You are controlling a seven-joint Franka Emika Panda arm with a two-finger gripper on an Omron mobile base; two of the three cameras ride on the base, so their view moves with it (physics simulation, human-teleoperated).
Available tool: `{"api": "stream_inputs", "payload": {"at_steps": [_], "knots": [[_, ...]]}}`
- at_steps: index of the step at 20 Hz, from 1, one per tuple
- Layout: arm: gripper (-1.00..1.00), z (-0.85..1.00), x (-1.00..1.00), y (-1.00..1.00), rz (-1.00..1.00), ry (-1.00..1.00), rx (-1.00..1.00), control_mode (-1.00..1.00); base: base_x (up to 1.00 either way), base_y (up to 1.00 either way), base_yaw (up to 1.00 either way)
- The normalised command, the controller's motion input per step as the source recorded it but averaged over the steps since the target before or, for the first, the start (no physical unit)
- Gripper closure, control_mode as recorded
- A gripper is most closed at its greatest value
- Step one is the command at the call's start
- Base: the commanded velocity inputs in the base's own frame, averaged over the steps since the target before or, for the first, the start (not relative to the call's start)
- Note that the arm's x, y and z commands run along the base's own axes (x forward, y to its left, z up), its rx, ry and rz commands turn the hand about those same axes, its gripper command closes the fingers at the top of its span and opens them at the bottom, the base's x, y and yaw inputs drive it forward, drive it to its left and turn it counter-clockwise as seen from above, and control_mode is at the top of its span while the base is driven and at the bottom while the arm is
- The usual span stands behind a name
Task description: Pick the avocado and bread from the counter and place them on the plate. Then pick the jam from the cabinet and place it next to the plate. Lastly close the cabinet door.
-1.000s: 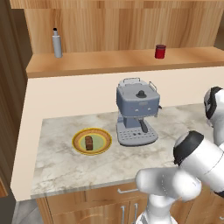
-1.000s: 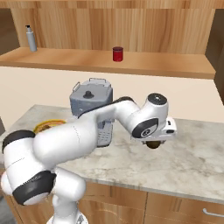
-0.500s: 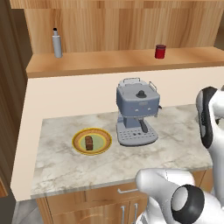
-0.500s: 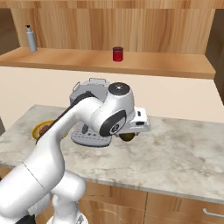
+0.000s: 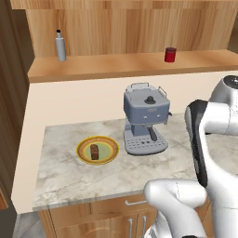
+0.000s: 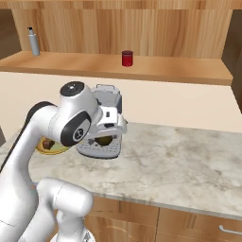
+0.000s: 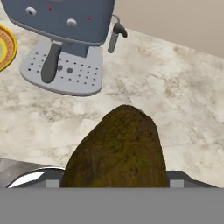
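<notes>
A beige-grey marbled counter (image 5: 74,176) is seen with wooden drawers below it. On it, a round plate (image 5: 97,150) with a yellow-orange rim and pale green centre is set just left of a grey-blue coffee machine (image 5: 144,118). The bread (image 5: 95,151), a small brown block, is lying on the plate's centre.

The avocado (image 7: 118,151), a dark green-brown oval lump, is gripped by the gripper (image 6: 105,139); in the hand view it is seen large and close, above the counter, with the coffee machine's drip tray beyond it. In the right base view the avocado is held in front of the coffee machine, raised off the stone. The white arm is bent across the counter in both base views.

Above, on the open shelf of the wood-grain cabinet (image 5: 130,28), a red jar (image 5: 170,54) is placed to the right and a grey bottle (image 5: 60,46) to the left, well apart.
</notes>
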Motion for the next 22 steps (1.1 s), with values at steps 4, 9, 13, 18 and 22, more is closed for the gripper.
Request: {"api": "stream_inputs", "payload": {"at_steps": [4,9,13,18,22], "knots": [[1.00,0.28,-0.11,0.83,0.01,0.00,-0.06,-1.00,0.00,0.00,0.00],[1.00,0.10,-0.01,0.78,0.09,0.00,-0.07,-1.00,0.00,0.00,0.00],[1.00,0.00,0.00,0.68,0.17,0.00,-0.04,-1.00,0.00,0.00,0.00],[1.00,0.00,0.00,0.62,0.25,0.01,-0.03,-1.00,0.00,0.00,0.00],[1.00,0.00,0.00,0.42,0.27,0.01,0.00,-1.00,0.00,0.00,0.00]]}}
